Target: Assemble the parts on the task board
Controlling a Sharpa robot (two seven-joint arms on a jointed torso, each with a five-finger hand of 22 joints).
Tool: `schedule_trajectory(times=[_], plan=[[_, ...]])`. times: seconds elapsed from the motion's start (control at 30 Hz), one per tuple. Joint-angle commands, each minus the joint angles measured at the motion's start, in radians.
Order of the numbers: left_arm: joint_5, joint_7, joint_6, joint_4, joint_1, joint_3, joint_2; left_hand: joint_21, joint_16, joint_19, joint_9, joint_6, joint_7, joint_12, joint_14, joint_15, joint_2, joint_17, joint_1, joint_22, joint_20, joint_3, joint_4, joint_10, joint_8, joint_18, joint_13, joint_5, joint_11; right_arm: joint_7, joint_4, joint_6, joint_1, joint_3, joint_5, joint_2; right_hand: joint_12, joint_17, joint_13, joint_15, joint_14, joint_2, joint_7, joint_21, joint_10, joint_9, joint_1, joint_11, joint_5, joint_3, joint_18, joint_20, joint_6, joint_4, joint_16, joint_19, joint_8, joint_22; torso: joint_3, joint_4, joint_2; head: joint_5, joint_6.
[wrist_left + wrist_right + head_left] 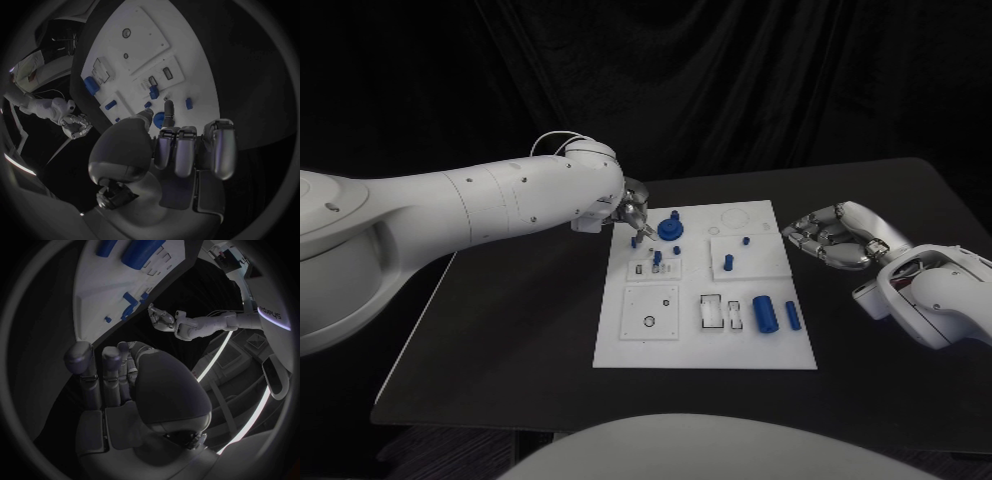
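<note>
Head view: the left hand (632, 212) is reaching over the upper left corner of the task board (625, 352), which is lying mid-frame on the black table (502, 330). Its grasp cannot be told there; the left wrist view is showing its fingertips (167, 106) beside a blue gear-like part (159, 119), contact unclear. The right hand (837, 236), curled and holding nothing, is hovering right of the board. A blue cylinder (764, 313) is lying lengthwise toward the frame's top.

Two white arms with smooth, rounded shells are seen, the left arm (488, 205) dotted with small dark screws and topped by thin pale cables looped near the wrist. Each ends in a silver hand of jointed metal segments, the left hand (632, 212) and right hand (837, 235). A dark marking, possibly lettering, is printed on the left forearm.
</note>
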Motion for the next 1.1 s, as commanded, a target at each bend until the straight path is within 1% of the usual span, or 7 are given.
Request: schedule_trajectory(times=[0.03, 0.13, 0.33, 0.47, 0.7, 0.87, 1.1], plan=[[0.034, -0.002, 0.022, -0.009, -0.001, 0.001, 0.015, -0.007, -0.001, 0.010, -0.002, 0.006, 0.000, 0.004, 0.106, 0.008, 0.000, 0.263, -0.013, 0.211, 0.009, -0.007, -0.001, 0.105, -0.008, -0.006, 0.263, 0.005, 0.010, 0.019, 0.005, -0.025, -0.002, 0.001, -0.001, -0.004, 0.000, 0.001, -0.001, 0.000, 0.002, -0.002, 0.001, 0.006, 0.001, 0.001, -0.005, 0.002, 0.007, -0.001, 0.017, 0.002, -0.009, 0.005, 0.006, 0.003, 0.003, 0.116, -0.0021, -0.0030, 0.002, -0.001, 0.000], [0.035, 0.009, 0.002, -0.012, -0.002, 0.001, 0.023, -0.008, -0.001, 0.010, -0.005, 0.006, 0.001, 0.004, 0.106, 0.009, 0.001, 0.263, -0.014, 0.211, 0.009, -0.008, -0.001, 0.105, -0.010, -0.006, 0.263, 0.008, 0.010, 0.017, 0.008, -0.023, -0.002, 0.001, -0.001, -0.006, 0.000, 0.002, -0.001, 0.000, 0.003, -0.001, 0.001, 0.009, 0.001, 0.001, -0.006, 0.001, 0.007, -0.001, 0.017, 0.002, -0.009, 0.005, 0.007, 0.004, 0.003, 0.117, 0.0001, -0.0049, 0.000, 0.002, 0.000], [0.036, 0.017, -0.017, -0.022, -0.003, 0.001, 0.042, -0.009, -0.001, 0.009, -0.009, 0.007, 0.001, 0.004, 0.106, 0.009, 0.003, 0.263, -0.013, 0.210, 0.010, -0.009, -0.004, 0.105, -0.014, -0.005, 0.263, 0.015, 0.010, 0.012, 0.008, -0.017, -0.001, 0.001, -0.001, -0.004, 0.001, 0.003, -0.001, 0.000, 0.004, -0.001, 0.001, 0.009, 0.002, 0.001, -0.006, 0.001, 0.007, 0.000, 0.017, 0.002, -0.009, 0.005, 0.008, 0.004, 0.003, 0.117, -0.0005, -0.0051, 0.003, 0.008, 0.000], [0.036, 0.003, -0.006, -0.030, -0.007, 0.001, 0.056, -0.011, -0.001, 0.008, -0.011, 0.012, 0.000, 0.004, 0.106, 0.009, 0.005, 0.263, -0.011, 0.210, 0.010, -0.011, -0.007, 0.105, -0.015, -0.005, 0.263, 0.021, 0.010, 0.008, 0.009, -0.012, -0.001, 0.001, -0.001, -0.002, 0.001, 0.003, -0.001, 0.000, 0.004, -0.001, 0.000, 0.009, 0.002, 0.002, -0.006, 0.001, 0.008, 0.000, 0.017, 0.002, -0.009, 0.005, 0.009, 0.005, 0.003, 0.117, -0.0020, -0.0076, 0.007, 0.010, 0.000], [0.036, -0.034, 0.006, -0.049, -0.018, 0.000, 0.075, -0.016, -0.001, 0.005, -0.012, 0.025, -0.002, 0.004, 0.106, 0.008, 0.005, 0.263, -0.012, 0.208, 0.010, -0.015, -0.012, 0.105, -0.012, -0.003, 0.263, 0.027, 0.009, 0.004, 0.012, -0.008, -0.001, 0.001, -0.001, -0.002, 0.001, 0.004, -0.002, -0.001, 0.005, -0.001, -0.001, 0.011, 0.003, 0.002, -0.004, 0.000, 0.010, 0.001, 0.017, 0.002, -0.008, 0.003, 0.010, 0.005, 0.004, 0.118, -0.0017, -0.0088, 0.011, 0.010, 0.000], [0.036, -0.044, 0.002, -0.064, -0.026, 0.000, 0.085, -0.006, -0.001, 0.012, 0.001, 0.054, -0.012, 0.004, 0.106, 0.003, 0.005, 0.263, -0.014, 0.211, 0.006, -0.025, -0.021, 0.105, 0.002, -0.005, 0.263, 0.028, 0.001, 0.000, 0.014, -0.006, -0.001, 0.001, -0.001, -0.004, 0.001, 0.004, -0.002, -0.001, 0.005, -0.001, -0.001, 0.011, 0.003, 0.002, -0.003, 0.000, 0.011, 0.002, 0.016, 0.002, -0.008, 0.002, 0.010, 0.006, 0.004, 0.118, -0.0018, -0.0101, 0.012, 0.011, 0.000], [0.036, -0.053, -0.001, -0.079, -0.034, 0.001, 0.096, -0.006, -0.001, 0.012, 0.007, 0.056, -0.013, 0.004, 0.106, 0.001, 0.004, 0.263, -0.015, 0.210, 0.004, -0.029, -0.025, 0.105, 0.006, -0.005, 0.263, 0.029, -0.001, -0.003, 0.015, -0.004, -0.001, 0.001, -0.001, -0.003, 0.001, 0.004, -0.002, -0.001, 0.005, -0.001, -0.001, 0.012, 0.003, 0.003, -0.002, -0.001, 0.014, 0.003, 0.016, 0.001, -0.008, 0.001, 0.010, 0.006, 0.004, 0.118, -0.0029, -0.0146, 0.013, 0.016, 0.000]])
